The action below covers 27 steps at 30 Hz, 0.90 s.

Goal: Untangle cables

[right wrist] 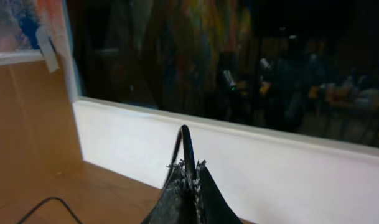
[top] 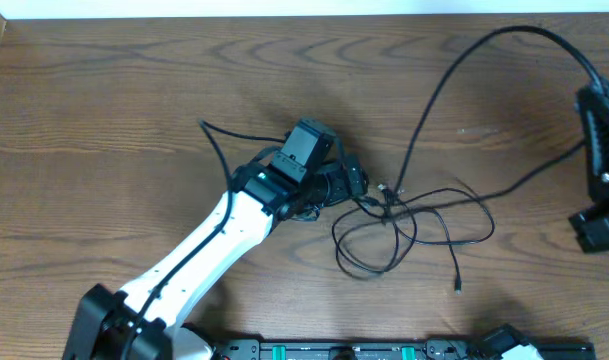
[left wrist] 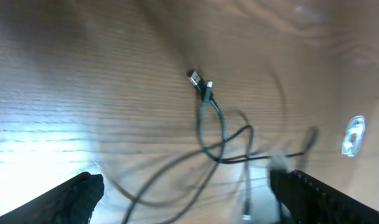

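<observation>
A tangle of thin black cables point(top: 396, 215) lies in loose loops on the wooden table, right of centre. One plug end point(top: 457, 288) lies loose toward the front. In the left wrist view the cables point(left wrist: 221, 140) are partly blurred, and a plug end point(left wrist: 199, 80) points away. My left gripper point(top: 352, 182) is open at the tangle's left edge, with cable loops lying on the table below its fingers point(left wrist: 184, 182). My right gripper point(top: 592, 100) is raised at the far right, shut on a black cable point(right wrist: 187, 146) that arcs point(top: 454, 70) back down to the tangle. I cannot make out a white cord.
The left arm's own thicker wire point(top: 216, 140) loops out behind its wrist. A black rail point(top: 384, 350) runs along the table's front edge. A white wall point(right wrist: 289, 168) borders the far edge. A wooden side panel point(right wrist: 27, 112) stands at the left in the right wrist view.
</observation>
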Each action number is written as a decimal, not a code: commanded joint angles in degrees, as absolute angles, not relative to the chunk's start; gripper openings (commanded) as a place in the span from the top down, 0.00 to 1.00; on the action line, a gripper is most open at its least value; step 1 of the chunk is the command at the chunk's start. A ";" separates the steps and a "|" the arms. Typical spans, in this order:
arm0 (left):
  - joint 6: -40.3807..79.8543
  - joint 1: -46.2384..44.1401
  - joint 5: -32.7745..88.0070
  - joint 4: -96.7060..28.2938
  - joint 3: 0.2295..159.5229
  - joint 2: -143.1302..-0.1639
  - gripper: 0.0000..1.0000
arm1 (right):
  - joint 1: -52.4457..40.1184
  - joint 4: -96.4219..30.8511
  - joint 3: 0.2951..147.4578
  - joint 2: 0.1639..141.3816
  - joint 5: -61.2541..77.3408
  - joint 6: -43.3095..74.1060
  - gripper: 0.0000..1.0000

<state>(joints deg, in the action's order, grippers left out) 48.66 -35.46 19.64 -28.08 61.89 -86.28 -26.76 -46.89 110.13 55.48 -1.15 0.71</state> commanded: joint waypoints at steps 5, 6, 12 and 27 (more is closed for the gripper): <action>51.31 -32.67 20.14 -27.97 62.87 -88.05 0.04 | -24.32 -46.74 109.62 52.47 -3.57 -1.45 0.98; 49.34 -31.86 20.16 -27.99 62.87 -87.85 0.04 | -23.79 -46.72 109.36 52.21 -3.55 -1.45 0.98; 35.03 -25.04 20.16 -35.51 62.87 -85.03 0.04 | -20.05 -44.45 104.73 49.45 -3.55 -3.97 0.97; 11.66 -34.92 16.80 -52.01 62.87 -70.00 0.04 | -17.43 -39.53 97.32 47.99 -3.57 -3.95 0.96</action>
<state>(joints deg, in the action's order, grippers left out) 16.05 -31.62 21.78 -50.22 61.91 -72.40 -17.78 -39.83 97.62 48.29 -3.05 -3.22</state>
